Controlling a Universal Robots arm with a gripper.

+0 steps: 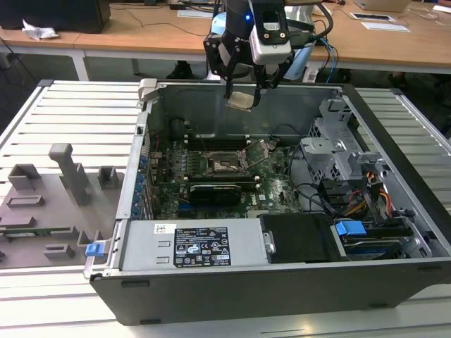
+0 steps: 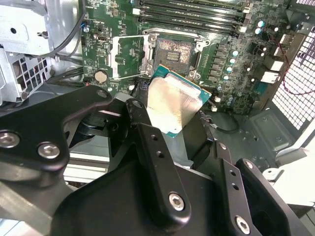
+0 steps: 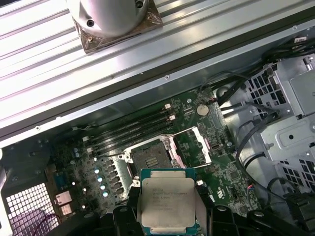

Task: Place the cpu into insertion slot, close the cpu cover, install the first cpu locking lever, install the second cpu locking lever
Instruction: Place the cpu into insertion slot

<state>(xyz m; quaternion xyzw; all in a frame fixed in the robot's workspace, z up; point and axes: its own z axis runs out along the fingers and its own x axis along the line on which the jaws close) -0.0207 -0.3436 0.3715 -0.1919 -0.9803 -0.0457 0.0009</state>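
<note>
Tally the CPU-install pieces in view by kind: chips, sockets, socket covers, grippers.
cpu: 1
insertion slot: 1
cpu cover: 1
gripper: 1
Total: 4

Pale wooden desks line the far side. A slatted grey table spreads across the near ground.
</note>
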